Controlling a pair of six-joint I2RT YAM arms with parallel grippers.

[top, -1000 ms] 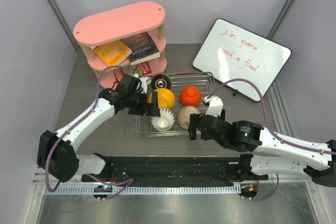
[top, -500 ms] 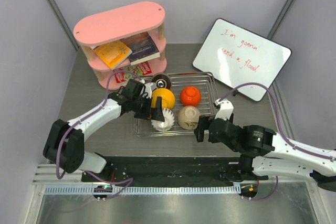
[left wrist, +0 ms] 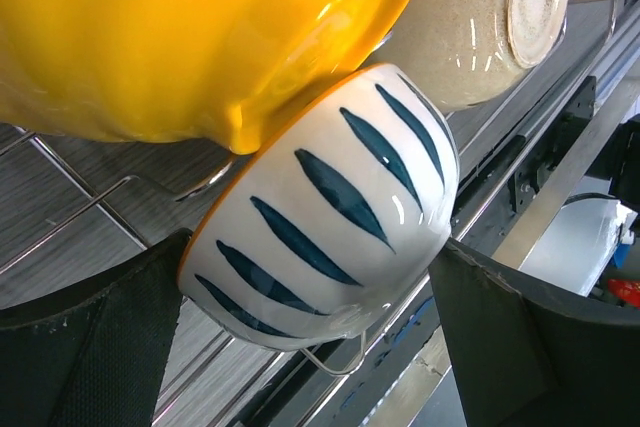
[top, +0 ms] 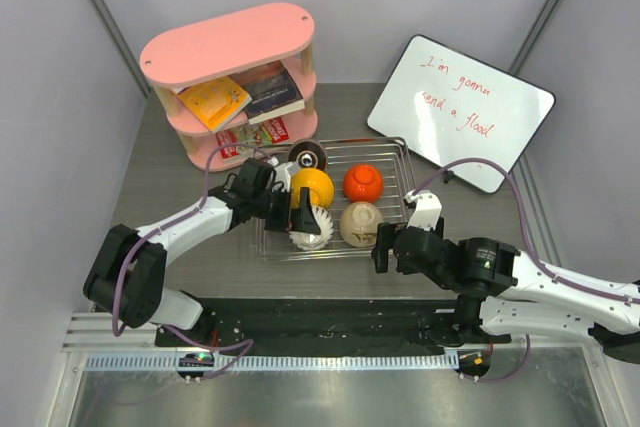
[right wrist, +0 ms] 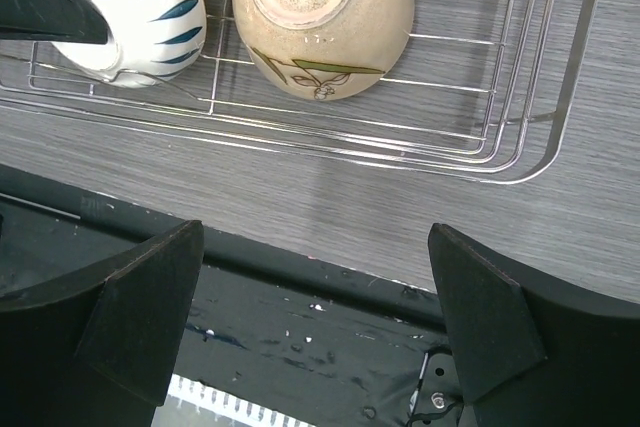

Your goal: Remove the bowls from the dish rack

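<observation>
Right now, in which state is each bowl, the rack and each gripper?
dish rack: holds five bowls
striped bowl: in rack, tipped, not gripped
yellow bowl: in rack, tipped, foot against striped bowl
beige bowl: in rack, upside down
orange bowl: in rack, upside down
dark bowl: in rack, orientation unclear
left gripper: open, straddling the striped bowl
right gripper: open, empty

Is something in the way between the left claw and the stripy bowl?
No, nothing visible. The open left gripper sits astride the blue-striped bowl, one side of it each way. The yellow bowl touches that bowl's rim, but it isn't between bowl and gripper.
</observation>
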